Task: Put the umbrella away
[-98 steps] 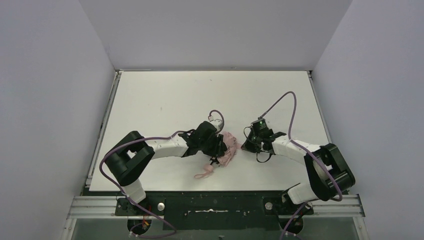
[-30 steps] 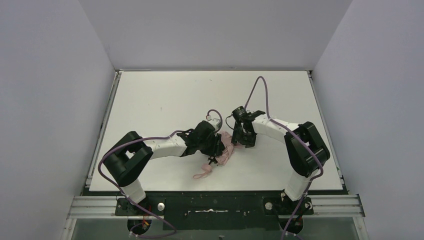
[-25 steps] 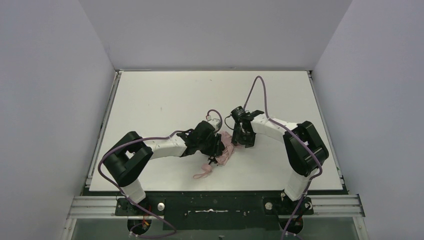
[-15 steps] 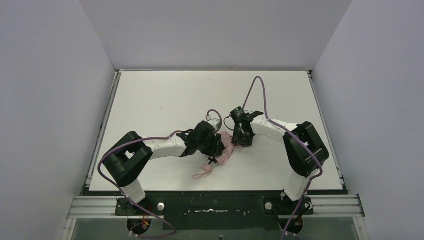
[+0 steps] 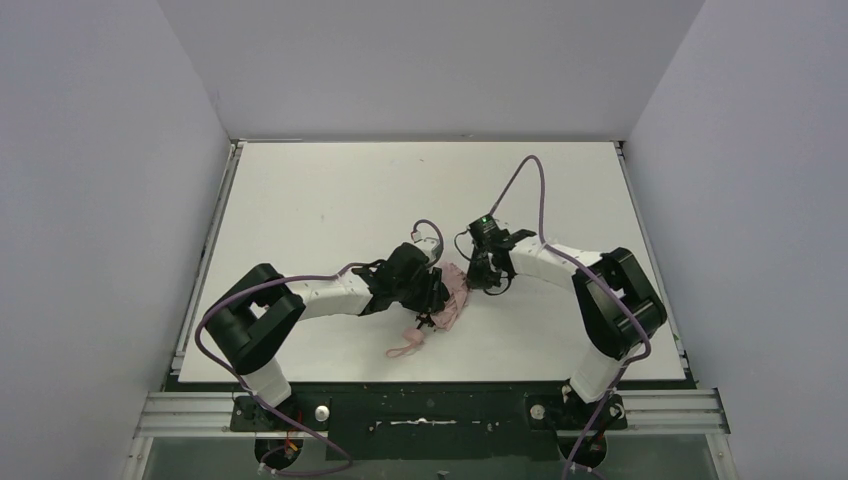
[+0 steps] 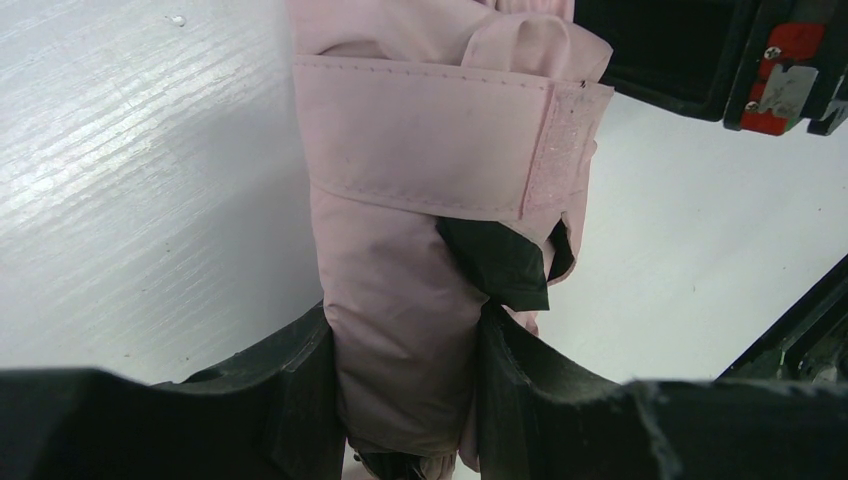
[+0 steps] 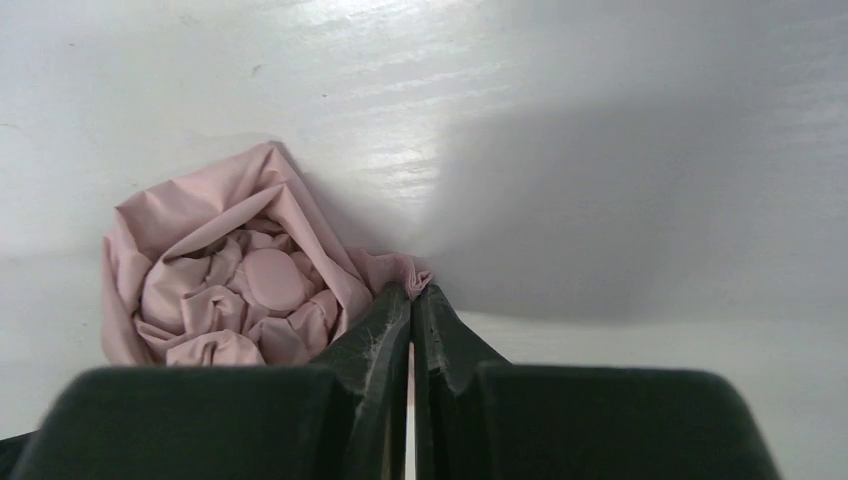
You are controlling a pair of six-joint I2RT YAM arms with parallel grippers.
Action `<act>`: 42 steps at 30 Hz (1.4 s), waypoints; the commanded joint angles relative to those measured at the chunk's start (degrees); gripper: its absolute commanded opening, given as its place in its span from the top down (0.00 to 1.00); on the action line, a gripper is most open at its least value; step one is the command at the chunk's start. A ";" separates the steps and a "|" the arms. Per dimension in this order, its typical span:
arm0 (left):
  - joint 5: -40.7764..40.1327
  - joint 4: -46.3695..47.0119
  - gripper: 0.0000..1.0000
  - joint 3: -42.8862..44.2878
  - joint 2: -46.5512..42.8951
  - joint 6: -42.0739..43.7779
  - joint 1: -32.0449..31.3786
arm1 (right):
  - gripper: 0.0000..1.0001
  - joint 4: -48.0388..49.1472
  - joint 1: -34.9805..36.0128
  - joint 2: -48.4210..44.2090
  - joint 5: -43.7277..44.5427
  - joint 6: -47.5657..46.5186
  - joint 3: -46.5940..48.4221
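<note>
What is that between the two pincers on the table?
The folded pink umbrella: the left pincer clamps its body (left wrist view), and the right pincer's closed tips touch a fabric fold at its end (right wrist view).

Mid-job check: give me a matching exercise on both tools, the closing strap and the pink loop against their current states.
1 left tool
2 right tool
3 closing strap
4 pink loop

A lying loose on the table
B clamped round the umbrella
C shut, pinching a canopy fold
D wrapped round the canopy

Pairs: 1-B, 2-C, 3-D, 4-A
</note>
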 commanded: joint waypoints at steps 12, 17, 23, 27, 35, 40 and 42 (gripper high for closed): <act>-7.86 -15.56 1.00 -2.59 3.09 1.87 0.94 | 1.00 18.64 -1.03 -8.65 -8.97 -0.21 -18.44; -8.82 -16.77 1.00 -1.35 3.21 1.23 1.25 | 1.00 13.72 -0.90 -12.12 -6.76 -0.85 -21.12; -9.80 -17.87 1.00 -0.12 3.47 0.86 1.34 | 1.00 11.11 -0.12 -16.75 -5.20 0.47 -27.18; -10.46 -18.62 1.00 0.46 3.86 0.69 1.40 | 1.00 10.11 0.09 -21.83 -5.33 1.35 -30.14; -11.70 -19.93 1.00 1.35 4.17 0.79 1.58 | 1.00 7.27 -0.16 -35.14 -7.02 1.79 -30.94; -12.66 -20.64 1.00 1.45 4.13 1.18 1.62 | 1.00 7.76 -0.30 -42.53 -8.72 2.63 -29.12; -12.89 -20.73 1.00 1.44 4.27 1.52 1.51 | 1.00 9.09 -0.49 -44.44 -9.14 3.02 -28.23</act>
